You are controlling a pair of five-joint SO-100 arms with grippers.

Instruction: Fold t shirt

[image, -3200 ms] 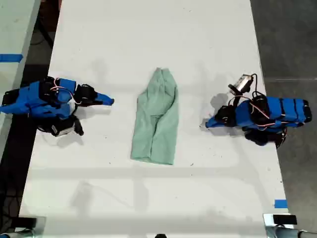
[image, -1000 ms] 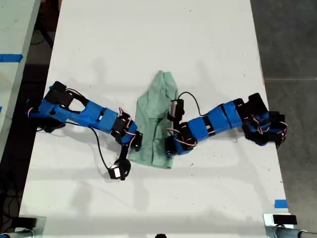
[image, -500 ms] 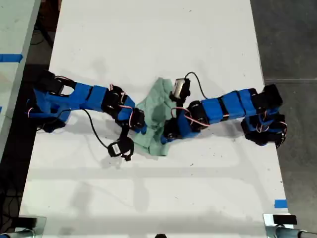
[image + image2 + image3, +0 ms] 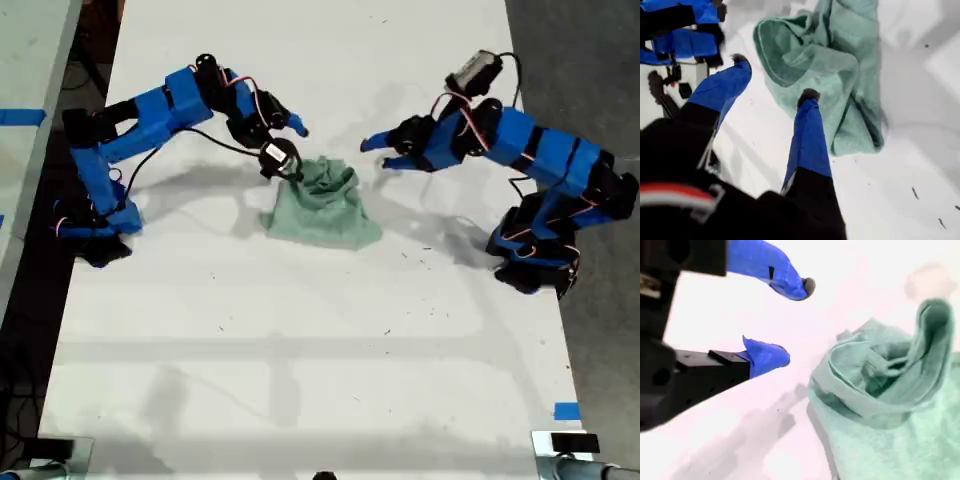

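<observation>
No words, numbers, labels or brand marks can be read anywhere in these views, whether on the cloth, the arms or the worktop.

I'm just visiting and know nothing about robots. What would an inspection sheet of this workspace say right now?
Surface: white table, a few small dark specks.
Job's things: t shirt, bunched in a crumpled heap, not neatly folded.
Clutter: nothing seen.
Grippers: my first gripper open, empty; my second gripper open, empty, beside the shirt.
Cables: black cable looping along one arm; red and white wires on both.
Surroundings: blue tape at the table edge; grey floor.
</observation>
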